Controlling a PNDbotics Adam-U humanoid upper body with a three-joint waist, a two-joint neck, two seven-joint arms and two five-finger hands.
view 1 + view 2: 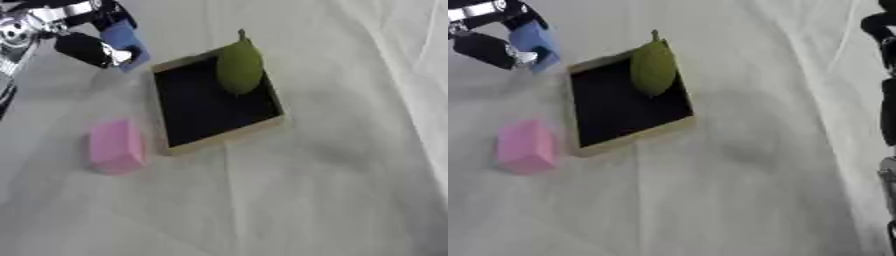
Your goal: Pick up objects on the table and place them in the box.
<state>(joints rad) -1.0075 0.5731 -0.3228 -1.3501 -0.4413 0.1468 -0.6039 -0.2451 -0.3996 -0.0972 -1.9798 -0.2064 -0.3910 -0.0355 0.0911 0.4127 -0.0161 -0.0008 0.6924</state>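
A shallow wooden box (220, 137) with a black inside lies askew at the table's middle. A green pear (239, 65) rests in its far corner, stem pointing away. Left of the box's near corner a pink block (116, 146) lies on the white cloth. At the upper left my left hand (85, 48) is shut on a blue block (124, 39), held above the cloth just outside the box's far left corner. Only dark parts of my right arm (888, 90) show along the right edge in the right eye view; the hand itself is only partly in sight.
A wrinkled white cloth (306, 200) covers the whole table, with folds running down the right side. The nearest part of the cloth carries no objects.
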